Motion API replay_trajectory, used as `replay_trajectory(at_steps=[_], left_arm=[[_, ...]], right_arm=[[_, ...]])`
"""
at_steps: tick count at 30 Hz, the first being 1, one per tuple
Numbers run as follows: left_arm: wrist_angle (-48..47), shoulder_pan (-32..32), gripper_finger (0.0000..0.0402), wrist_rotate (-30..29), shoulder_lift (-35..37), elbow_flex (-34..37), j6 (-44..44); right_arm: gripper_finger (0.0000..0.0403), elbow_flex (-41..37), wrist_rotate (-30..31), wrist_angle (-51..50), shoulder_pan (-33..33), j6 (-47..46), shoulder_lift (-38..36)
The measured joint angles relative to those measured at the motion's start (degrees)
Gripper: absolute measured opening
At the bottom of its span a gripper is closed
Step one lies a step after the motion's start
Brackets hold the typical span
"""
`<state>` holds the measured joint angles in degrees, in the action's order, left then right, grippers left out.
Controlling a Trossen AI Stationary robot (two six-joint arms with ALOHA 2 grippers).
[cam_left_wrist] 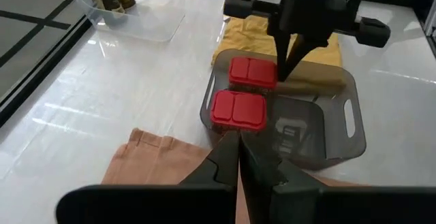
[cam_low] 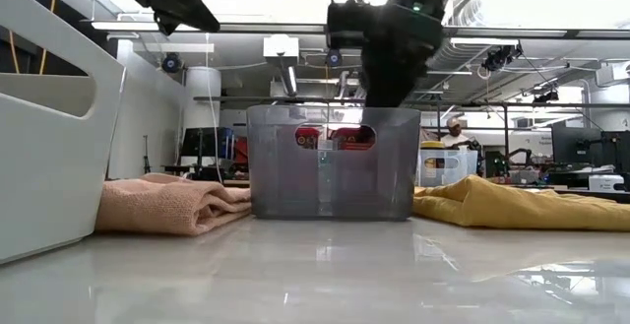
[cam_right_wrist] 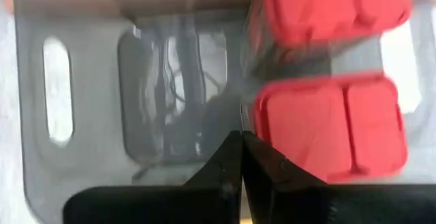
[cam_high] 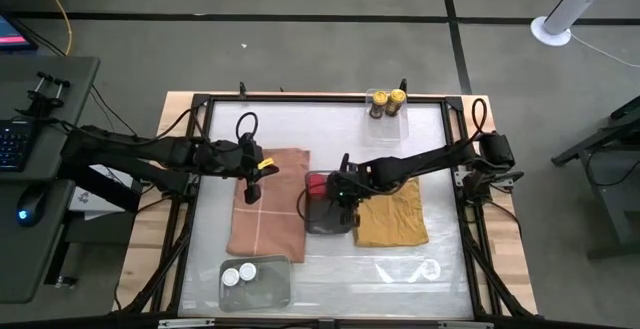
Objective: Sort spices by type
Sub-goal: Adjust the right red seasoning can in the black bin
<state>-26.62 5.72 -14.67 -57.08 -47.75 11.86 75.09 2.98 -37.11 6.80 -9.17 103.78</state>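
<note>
Two red boxy tins [cam_left_wrist: 237,109] [cam_left_wrist: 253,72] stand side by side on the floor of the dark grey tray [cam_left_wrist: 351,115], and both show in the right part of the right wrist view [cam_right_wrist: 327,125]. My right gripper [cam_left_wrist: 285,71] is shut and points down into the tray just beside the farther tin. My left gripper [cam_high: 262,166] is shut and empty, and hovers over the salmon cloth [cam_high: 268,209] left of the tray. Two yellow-capped jars [cam_high: 387,101] stand in a clear tray at the far edge. Two white-capped jars [cam_high: 238,273] sit in a clear tray near the front edge.
A yellow cloth [cam_high: 392,214] lies right of the dark grey tray [cam_high: 330,219], the salmon cloth left of it. In the low view a white bin [cam_low: 49,117] stands at the left. Bare tabletop lies between the cloths and the front-right corner.
</note>
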Motion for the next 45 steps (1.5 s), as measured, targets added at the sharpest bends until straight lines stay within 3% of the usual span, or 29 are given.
replay_trajectory(at_steps=[12,17,23,29,45], left_arm=[[-0.10,-0.07,0.0000,-1.02,-0.02,0.00,-1.55],[-0.12,-0.07,0.0000,-1.28,-0.02,-0.02,-2.52],[-0.08,-0.31,0.0000,-2.83,-0.02,-0.02,-2.73],[0.33,-0.99,0.0000,-2.43,-1.02,-0.02,-4.29],[-0.57,1.02,0.0000,-0.69,-16.10,0.24,-3.54]], right_arm=[[0.0000,0.00,-2.59,5.21,-2.35,2.35,-0.03],[0.0000,0.01,-4.48,2.70,-1.60,-1.08,-4.13],[0.0000,-0.04,0.08,-8.46,-2.85,-0.72,-6.65],[0.0000,-0.04,0.33,-6.85,-5.51,0.53,-5.22],[0.0000,-0.03,0.02,-3.69,-6.18,3.86,-2.20]])
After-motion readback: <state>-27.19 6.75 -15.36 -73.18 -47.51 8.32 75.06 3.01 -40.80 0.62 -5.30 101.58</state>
